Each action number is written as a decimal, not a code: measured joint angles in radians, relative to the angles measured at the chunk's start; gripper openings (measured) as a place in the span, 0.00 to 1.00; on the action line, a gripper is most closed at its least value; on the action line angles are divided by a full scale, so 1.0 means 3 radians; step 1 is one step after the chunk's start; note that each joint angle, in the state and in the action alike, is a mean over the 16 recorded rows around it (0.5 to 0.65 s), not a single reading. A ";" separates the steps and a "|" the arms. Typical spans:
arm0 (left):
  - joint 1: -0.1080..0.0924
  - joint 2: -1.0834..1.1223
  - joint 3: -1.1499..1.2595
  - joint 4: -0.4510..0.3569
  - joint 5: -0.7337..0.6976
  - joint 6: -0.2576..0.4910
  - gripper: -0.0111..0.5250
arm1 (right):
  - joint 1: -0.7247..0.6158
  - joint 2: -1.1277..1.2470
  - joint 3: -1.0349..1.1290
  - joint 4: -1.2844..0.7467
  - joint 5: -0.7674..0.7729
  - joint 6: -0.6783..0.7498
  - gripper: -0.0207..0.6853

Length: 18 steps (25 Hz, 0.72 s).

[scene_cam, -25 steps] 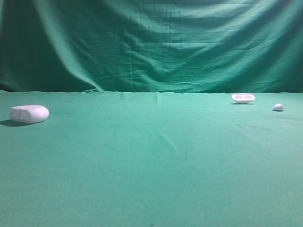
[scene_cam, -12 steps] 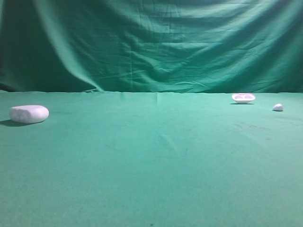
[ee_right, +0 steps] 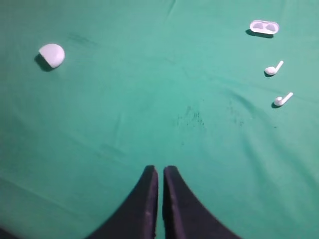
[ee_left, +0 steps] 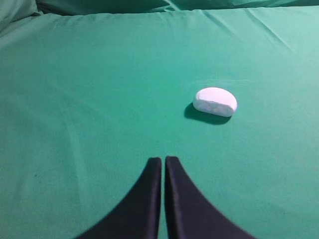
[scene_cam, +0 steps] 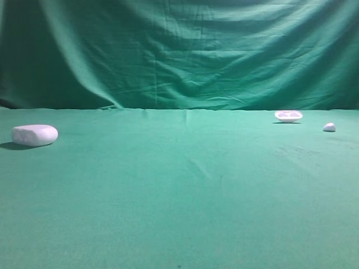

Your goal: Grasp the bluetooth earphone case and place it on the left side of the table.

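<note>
The white pill-shaped bluetooth earphone case [scene_cam: 34, 135] lies on the green table [scene_cam: 179, 196] at the far left. In the left wrist view the case [ee_left: 215, 101] lies ahead and to the right of my left gripper [ee_left: 163, 159], well apart from it. My left gripper is shut and empty. In the right wrist view the case [ee_right: 52, 55] shows small at the far upper left. My right gripper [ee_right: 160, 169] is shut and empty, far from the case. Neither gripper shows in the exterior view.
A shallow white dish-like piece [scene_cam: 288, 116] lies at the back right, also in the right wrist view [ee_right: 264, 27]. Two white earbuds lie nearer the right edge. A green backdrop [scene_cam: 179, 50] hangs behind.
</note>
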State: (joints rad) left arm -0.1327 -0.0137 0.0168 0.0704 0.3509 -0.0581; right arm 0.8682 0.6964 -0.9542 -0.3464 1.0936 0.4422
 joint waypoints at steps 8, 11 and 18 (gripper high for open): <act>0.0000 0.0000 0.0000 0.0000 0.0000 0.0000 0.02 | 0.0000 -0.0503 0.0589 0.0065 -0.0564 -0.0223 0.03; 0.0000 0.0000 0.0000 0.0000 0.0000 0.0000 0.02 | 0.0000 -0.0581 0.0685 0.0152 -0.0677 -0.0401 0.03; 0.0000 0.0000 0.0000 0.0000 0.0000 0.0000 0.02 | -0.0039 -0.0628 0.0731 0.0377 -0.0708 -0.0762 0.03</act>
State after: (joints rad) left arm -0.1327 -0.0137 0.0168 0.0704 0.3509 -0.0581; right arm 0.8566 0.5079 -0.7349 -0.2334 0.8811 0.2137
